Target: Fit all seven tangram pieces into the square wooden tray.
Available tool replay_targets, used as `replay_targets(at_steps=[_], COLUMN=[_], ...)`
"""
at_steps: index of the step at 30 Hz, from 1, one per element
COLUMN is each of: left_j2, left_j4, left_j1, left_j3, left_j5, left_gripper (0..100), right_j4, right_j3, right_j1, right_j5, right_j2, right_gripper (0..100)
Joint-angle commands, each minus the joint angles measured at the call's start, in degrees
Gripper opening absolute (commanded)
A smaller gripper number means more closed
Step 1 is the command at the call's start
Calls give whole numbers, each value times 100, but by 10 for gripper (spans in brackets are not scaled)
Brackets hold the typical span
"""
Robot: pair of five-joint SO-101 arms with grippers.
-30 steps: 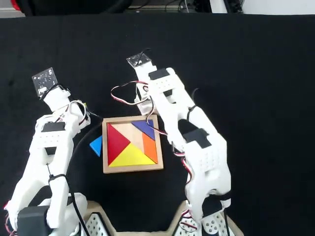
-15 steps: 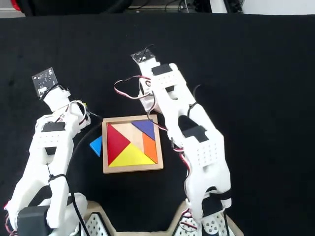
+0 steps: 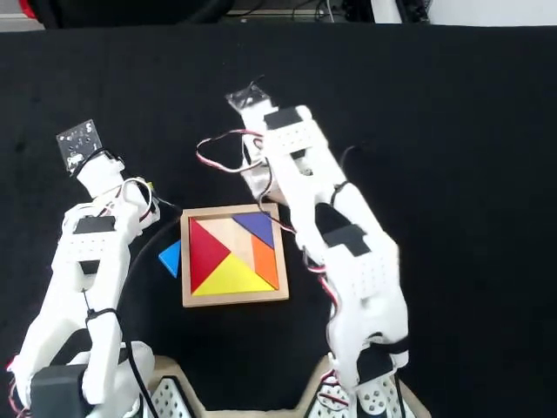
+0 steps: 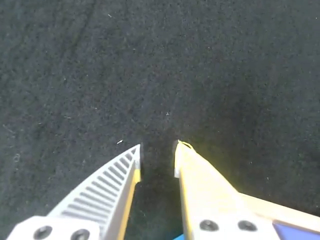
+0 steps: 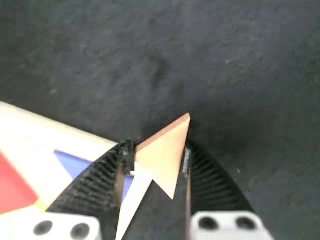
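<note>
The square wooden tray (image 3: 235,300) lies between the two arms. It holds a red triangle (image 3: 207,252), a yellow triangle (image 3: 231,277), an orange piece (image 3: 265,261) and a purple-blue piece (image 3: 255,226), with bare wood near its far edge. A small blue triangle (image 3: 171,258) lies on the cloth just left of the tray. My right gripper (image 5: 155,150) is shut on a pale orange triangle (image 5: 167,145), beside the tray's (image 5: 30,125) far right corner. My left gripper (image 4: 158,152) hangs over bare cloth, open with a narrow gap and nothing in it.
Black cloth covers the whole table (image 3: 435,131). The right arm (image 3: 348,252) stretches along the tray's right side and overhangs its far right corner. The left arm (image 3: 87,252) stands left of the loose blue triangle.
The right arm has shifted a little toward the far side of the table, and its gripper has closed on the pale orange triangle. The left arm and the pieces in the tray have stayed put.
</note>
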Motion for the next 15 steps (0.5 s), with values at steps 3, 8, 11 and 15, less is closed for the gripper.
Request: replay_targets(at_steps=[3,8,11,15], left_j2=[-53,-53,-53,-53], left_j4=[-105,-105,-105,-105], left_j1=[66,66,66,66], left_j3=[-31,-31,-31,-31], left_j5=[18,18,18,18], left_gripper=[127,127,127,127], right_j4=[141,123,-35,-598], right_j3=[444,1666,2554,3538], right_j1=[-53,-281,-501,-756], right_j5=[-343,-712,-1134,-1741], right_j2=[-1613,-2835,-3424,-4013], right_gripper=[89,89,89,89])
